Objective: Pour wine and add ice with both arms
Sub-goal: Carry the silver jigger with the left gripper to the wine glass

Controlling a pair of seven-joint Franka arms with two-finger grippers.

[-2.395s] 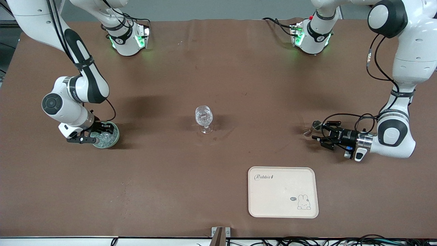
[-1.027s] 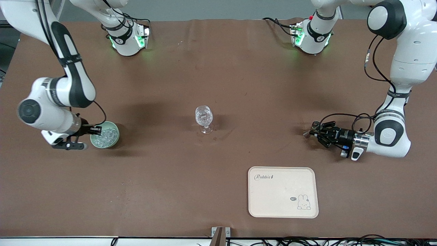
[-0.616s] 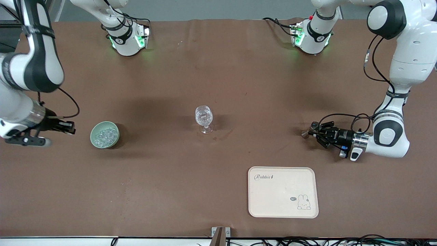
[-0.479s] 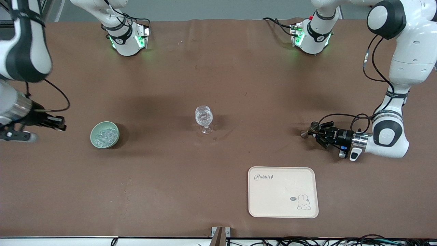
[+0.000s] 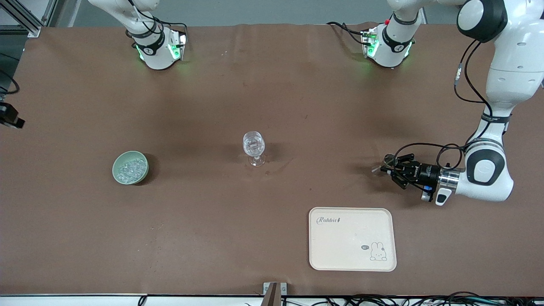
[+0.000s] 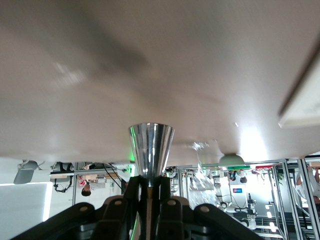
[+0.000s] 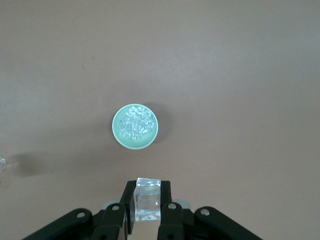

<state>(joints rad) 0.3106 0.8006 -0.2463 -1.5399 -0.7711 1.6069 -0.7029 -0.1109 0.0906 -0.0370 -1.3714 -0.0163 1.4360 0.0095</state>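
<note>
While the left tool (image 5: 387, 169), low toward the left arm's end from the stemmed glass (image 5: 253, 146), pinches a sideways steel jigger (image 6: 151, 149), only the right wrist view shows the right tool (image 7: 148, 197) clamping an ice cube (image 7: 148, 199) above the green bowl (image 7: 136, 127).

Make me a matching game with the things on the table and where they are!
Things:
1. ice cube
2. metal cup
3. green bowl
4. tray

Places:
A. nearest the front camera
B. pinched in the right hand
C. toward the right arm's end, full of ice
D. gripped in the left hand

Pairs: 1-B, 2-D, 3-C, 4-A
</note>
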